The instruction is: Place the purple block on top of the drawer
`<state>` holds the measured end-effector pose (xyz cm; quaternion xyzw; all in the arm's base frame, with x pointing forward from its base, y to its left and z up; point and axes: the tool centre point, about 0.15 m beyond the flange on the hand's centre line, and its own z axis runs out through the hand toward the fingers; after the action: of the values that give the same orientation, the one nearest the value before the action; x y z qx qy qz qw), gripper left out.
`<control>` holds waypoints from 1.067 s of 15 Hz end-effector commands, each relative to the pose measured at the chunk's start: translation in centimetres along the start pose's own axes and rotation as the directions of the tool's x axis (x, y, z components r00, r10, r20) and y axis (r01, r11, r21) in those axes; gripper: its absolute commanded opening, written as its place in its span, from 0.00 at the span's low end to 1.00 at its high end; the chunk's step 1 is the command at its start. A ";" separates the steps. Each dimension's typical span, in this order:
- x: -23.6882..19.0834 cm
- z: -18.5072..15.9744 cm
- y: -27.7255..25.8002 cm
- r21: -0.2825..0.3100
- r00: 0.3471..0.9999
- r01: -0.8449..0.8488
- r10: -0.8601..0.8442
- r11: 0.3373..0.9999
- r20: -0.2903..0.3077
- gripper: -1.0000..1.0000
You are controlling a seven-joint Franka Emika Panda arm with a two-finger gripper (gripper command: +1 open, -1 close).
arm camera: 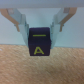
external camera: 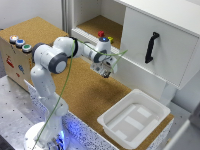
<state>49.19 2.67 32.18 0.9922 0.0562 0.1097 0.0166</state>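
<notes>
A: Nearest the lens in the wrist view: the purple block [arm camera: 41,42], dark, a yellow "A" on its face. It sits between the two fingers [arm camera: 19,21], one finger at each side face. Grip reads as pinching the block; it looks clear of the cork surface [arm camera: 42,67] below it.

B: Exterior view, working from its left. The drawer [external camera: 14,59] stands at the far left edge: light-wood box, cork top, three round buttons [external camera: 19,43] along the near rim. Then the arm's base and elbow. Then the gripper [external camera: 105,68], well apart from the drawer. The block cannot be made out there; the hand hides it.

A: So the governing relation: the target lies across the arm's own base from the hand, toward the exterior view's left, and its top looks about level with the hand, perhaps a little higher.

B: Beyond the hand on the other side, the white bin [external camera: 134,117] and the white cabinet door [external camera: 157,47]. Neither matters. My judgement: the carry runs back past the elbow, and the buttons crowd part of the landing.
</notes>
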 end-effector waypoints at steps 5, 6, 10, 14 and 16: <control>-0.3 -11.0 -17.3 0.096 0.907 0.417 -0.406 0.904 -0.108 0.00; -0.4 -12.5 -19.5 0.101 0.869 0.490 -0.476 0.866 -0.133 0.00; -1.9 -18.5 -27.0 0.161 0.648 0.761 -0.729 0.628 -0.218 0.00; -4.5 -19.8 -33.5 0.146 0.377 0.925 -0.894 0.350 -0.242 0.00; -5.7 -19.8 -36.2 0.137 0.247 0.966 -0.938 0.219 -0.244 0.00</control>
<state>37.70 31.77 47.82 0.8142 0.5508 0.1749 -0.0553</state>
